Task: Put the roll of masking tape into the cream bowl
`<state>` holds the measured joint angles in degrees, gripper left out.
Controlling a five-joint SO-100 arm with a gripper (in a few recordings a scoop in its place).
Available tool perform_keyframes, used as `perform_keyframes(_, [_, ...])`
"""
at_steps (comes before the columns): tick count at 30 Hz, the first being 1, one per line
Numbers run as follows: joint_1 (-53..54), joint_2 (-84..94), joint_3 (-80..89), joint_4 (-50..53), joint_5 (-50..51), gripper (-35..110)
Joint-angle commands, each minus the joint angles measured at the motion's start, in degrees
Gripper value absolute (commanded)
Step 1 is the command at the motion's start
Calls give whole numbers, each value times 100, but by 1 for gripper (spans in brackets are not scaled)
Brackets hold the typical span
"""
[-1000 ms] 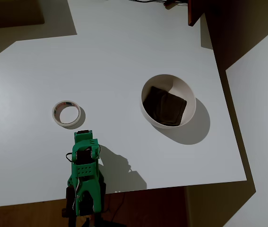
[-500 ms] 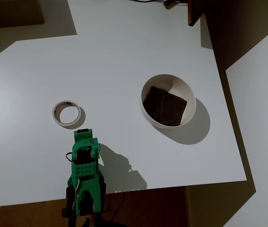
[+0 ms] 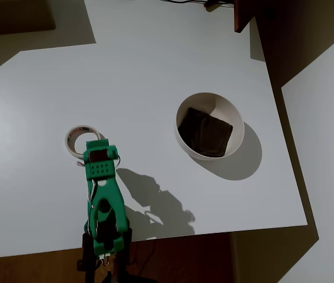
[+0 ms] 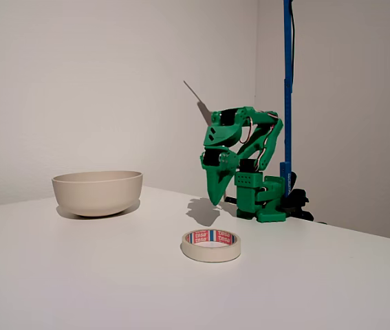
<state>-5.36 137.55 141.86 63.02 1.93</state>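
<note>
1. My arm (image 4: 239,161) is bright green moulded plastic, angular, with red and dark wires looping between its joints. In the overhead view it reaches up from the near counter edge and its head (image 3: 101,160) covers the lower right part of the tape.
2. My fingers (image 4: 215,192) taper to a green point aimed down at the counter. I cannot tell whether they are parted or closed; they grasp nothing.
3. The roll of masking tape (image 4: 211,245) lies flat on the counter, a low cream-white ring with a wide round hole. In the fixed view my fingers hang behind it and clear of it.
4. Its inner core carries a red, white and blue band of print. The lettering is too small for me to read.
5. In the overhead view the roll of masking tape (image 3: 76,138) sits left of centre, well apart from the bowl.
6. The cream bowl (image 4: 98,192) is round, smooth and matte, with a plain rim and curved walls.
7. From above, the cream bowl (image 3: 232,121) holds a dark brown squarish pad (image 3: 205,132) that covers most of its floor.
8. The counter (image 3: 155,71) is a plain white, smooth, matte slab, carrying hard dark shadows of my arm and the bowl.
9. Behind it stands a bare pale wall (image 4: 78,82). A thin blue pole (image 4: 288,89) rises upright behind my base.
10. Dark wooden floor (image 3: 273,253) shows past the counter edges.
</note>
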Motion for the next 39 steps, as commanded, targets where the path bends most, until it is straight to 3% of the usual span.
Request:
perform_keyframes(1, [-325, -949, -703, -149, -18, -8])
perform_keyframes(6, [-387, -844, -712, -193, 202, 9])
perform_keyframes(39, [-554, -2197, -1125, -694, 176, 12])
